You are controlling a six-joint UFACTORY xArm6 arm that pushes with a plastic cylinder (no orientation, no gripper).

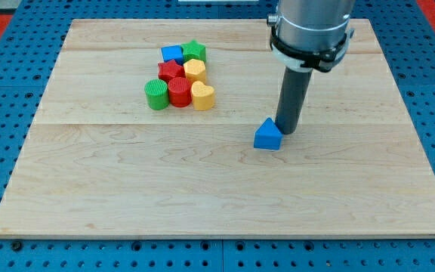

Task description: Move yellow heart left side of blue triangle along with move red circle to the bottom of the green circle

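The blue triangle (267, 135) lies near the board's middle, a little to the view's right. My tip (286, 131) stands right beside it on its right, touching or nearly so. The yellow heart (202, 96) sits at the lower right of a tight cluster at the view's upper left. The red circle (180, 92) is just left of the heart, and the green circle (156, 95) is just left of the red circle, all three in one row.
The cluster also holds a red star-like block (171, 72), a yellow block (195, 72), a blue block (172, 54) and a green star (194, 51). The wooden board (225, 189) lies on a blue pegboard. The arm's grey body hangs over the board's top right.
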